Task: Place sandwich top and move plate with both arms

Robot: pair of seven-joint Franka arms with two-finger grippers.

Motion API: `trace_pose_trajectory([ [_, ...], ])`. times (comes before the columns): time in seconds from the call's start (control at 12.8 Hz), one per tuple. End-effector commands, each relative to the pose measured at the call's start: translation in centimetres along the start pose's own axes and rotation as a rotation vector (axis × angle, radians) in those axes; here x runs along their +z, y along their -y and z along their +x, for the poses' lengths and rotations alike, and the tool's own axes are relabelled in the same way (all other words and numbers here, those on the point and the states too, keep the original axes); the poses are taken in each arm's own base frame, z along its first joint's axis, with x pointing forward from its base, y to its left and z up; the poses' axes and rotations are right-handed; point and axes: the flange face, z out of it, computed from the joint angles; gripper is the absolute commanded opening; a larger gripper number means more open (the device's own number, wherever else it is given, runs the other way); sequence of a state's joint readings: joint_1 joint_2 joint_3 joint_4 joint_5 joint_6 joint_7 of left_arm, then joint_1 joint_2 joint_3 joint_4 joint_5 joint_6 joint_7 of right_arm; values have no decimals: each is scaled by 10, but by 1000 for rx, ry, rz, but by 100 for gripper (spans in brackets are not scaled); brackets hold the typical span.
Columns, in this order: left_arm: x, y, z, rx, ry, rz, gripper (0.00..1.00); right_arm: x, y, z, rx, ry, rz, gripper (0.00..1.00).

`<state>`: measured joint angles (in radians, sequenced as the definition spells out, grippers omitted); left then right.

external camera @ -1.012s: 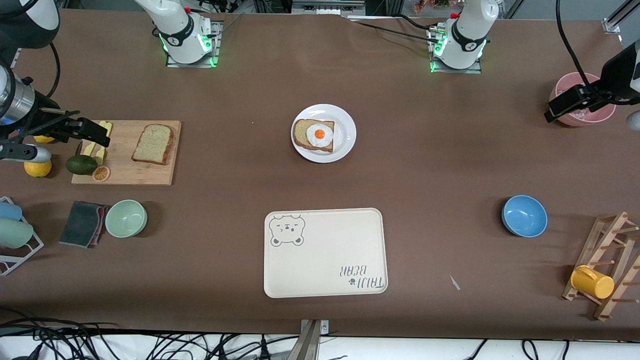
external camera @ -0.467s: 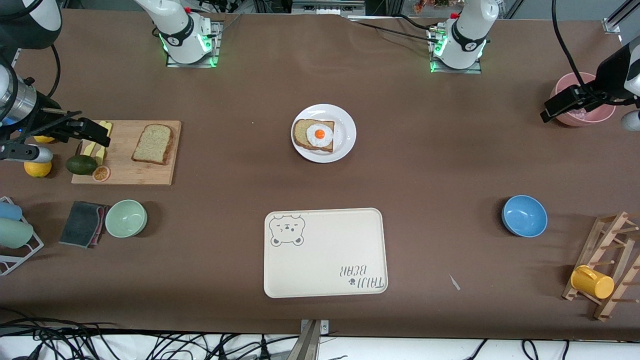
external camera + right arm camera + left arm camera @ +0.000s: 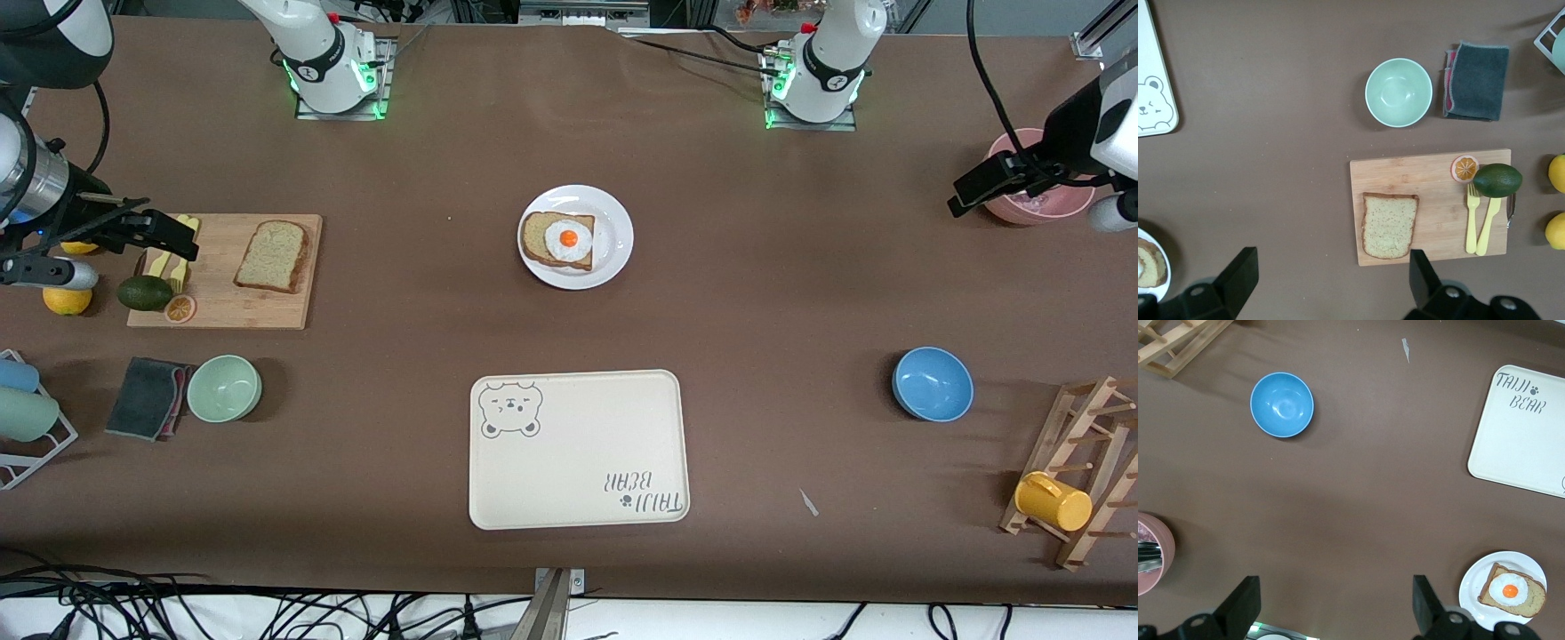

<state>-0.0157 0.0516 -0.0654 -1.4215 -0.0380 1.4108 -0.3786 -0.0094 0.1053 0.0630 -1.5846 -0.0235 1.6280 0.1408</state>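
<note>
right wrist view: sandwich top [image 3: 1389, 225] lies below open jaws.

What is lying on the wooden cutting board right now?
On the cutting board: the sandwich top, a yellow fork and knife, an orange slice and an avocado overhanging its edge. The wood beneath them is only partly hidden.

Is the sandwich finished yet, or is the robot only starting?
Only starting. Done: nothing; the sandwich top lies on the cutting board, and the plate holds just the egg slice. In hand: nothing. The right tool hangs open over the board's edge, the left tool open beside the pink bowl. Left: top the sandwich, then move the plate.
</note>
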Motion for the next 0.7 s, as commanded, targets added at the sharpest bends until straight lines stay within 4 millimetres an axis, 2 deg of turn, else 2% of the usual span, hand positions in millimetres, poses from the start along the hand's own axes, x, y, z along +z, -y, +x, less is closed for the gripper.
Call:
trace_pose_trajectory([
  [0.0,-2,2,-4,-8,-9,8,100,3,7,-6,-21,-2,-46,100],
  [0.16,-3,2,-3,-11,-11,8,100,22,14,-5,-34,13,-88,100],
  [0.62,-1,5,0,-16,-10,9,100,76,13,-8,-60,34,-107,100],
])
